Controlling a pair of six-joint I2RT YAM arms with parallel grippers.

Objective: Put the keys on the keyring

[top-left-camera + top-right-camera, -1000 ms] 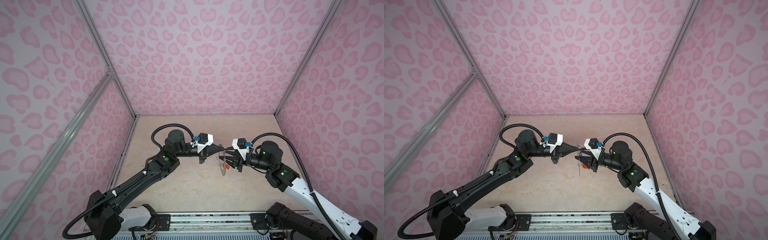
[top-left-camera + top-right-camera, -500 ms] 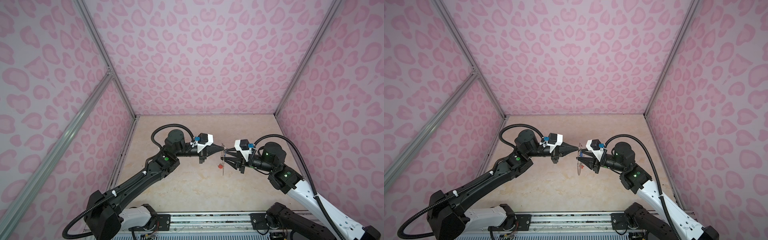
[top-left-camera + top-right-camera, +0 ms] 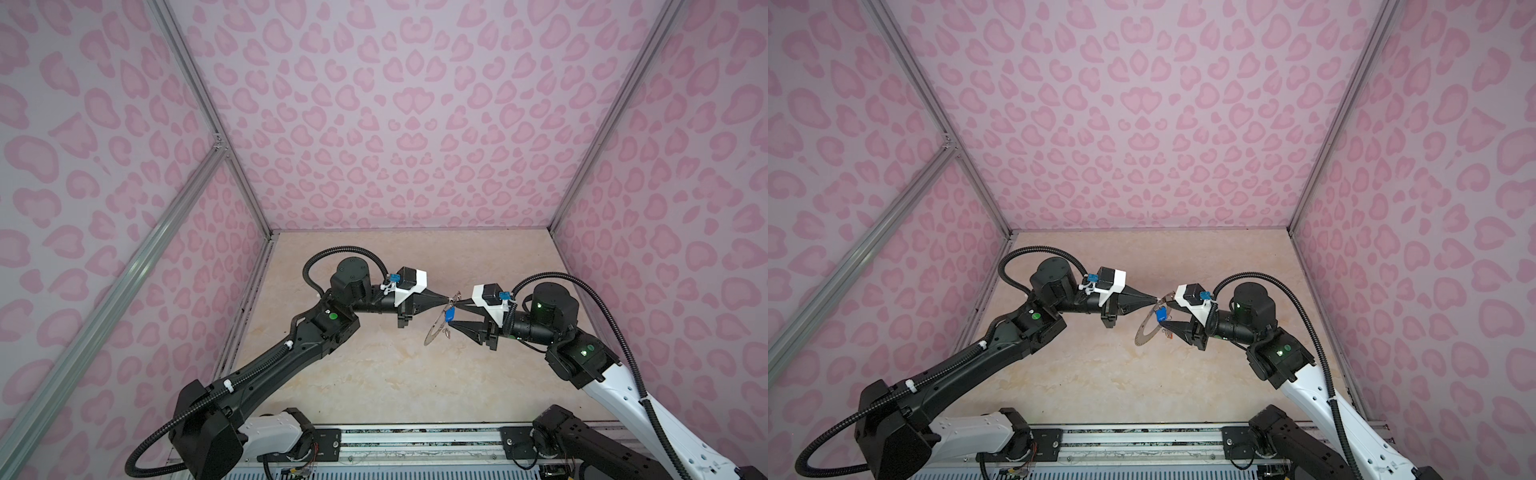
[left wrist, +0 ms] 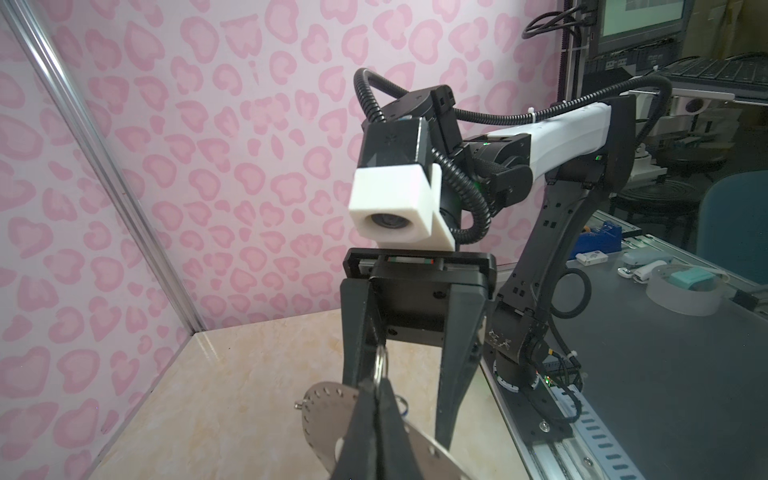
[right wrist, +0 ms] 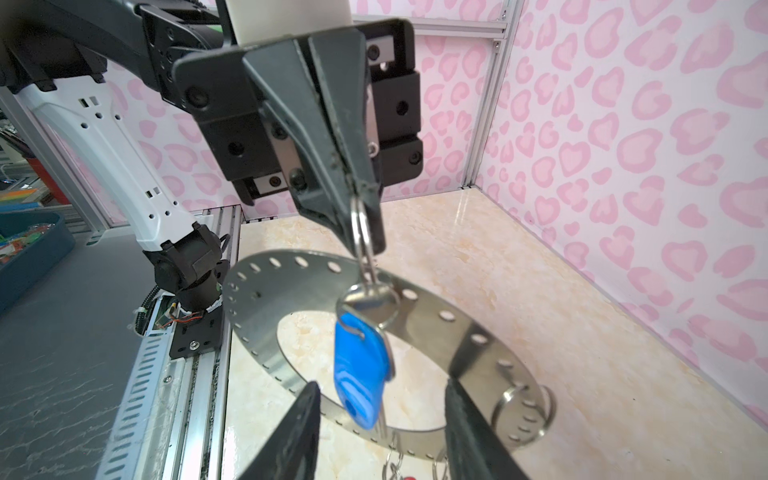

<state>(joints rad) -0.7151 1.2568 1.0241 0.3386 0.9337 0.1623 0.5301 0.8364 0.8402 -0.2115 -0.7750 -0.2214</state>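
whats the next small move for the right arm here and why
Probably draw the right pincer straight back from the keyring. Its jaws stand open on either side of the blue-tagged key without gripping it. That key seems to hang from the wire loop, which the shut left pincer holds, so it looks threaded on.

Keyring (image 3: pixel 1140 329) apparently at left claw (image 3: pixel 1156 299) tip.

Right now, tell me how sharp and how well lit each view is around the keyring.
Right wrist view: the blue tag is slightly blurred, the keyring gleams, and a glare streak lies on the table. Left wrist view: the left gripper, close to the lens, is soft. Both top views: even light, walls slanted by the wide lens, keyring tiny.
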